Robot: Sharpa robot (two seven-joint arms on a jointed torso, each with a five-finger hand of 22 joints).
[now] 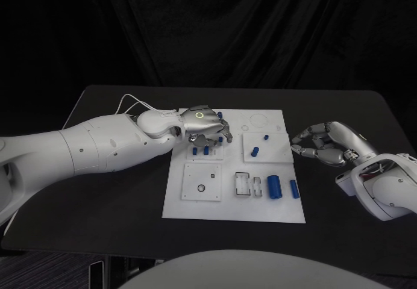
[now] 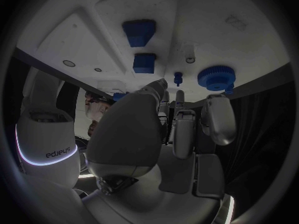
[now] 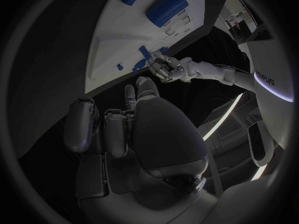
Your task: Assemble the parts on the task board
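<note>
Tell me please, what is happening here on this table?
A two-armed robot is assembling small blue parts on a white task board on a black table. Its left hand is over the far left part of the board, fingers down among a few blue pieces; whether it holds one cannot be told. The right hand waits beside the board's right edge, fingers curled, holding nothing. Two blue cylinders lie near the board's front right.

My left arm reached in across the table, and its hand [image 1: 204,124] hung palm-down with the fingers [image 2: 184,132] pointing downward and held apart, a small blue piece visible between them. My right arm was raised at the board's right side, its hand [image 1: 323,144] curled inward, fingers [image 3: 116,129] bent together around nothing.
</note>
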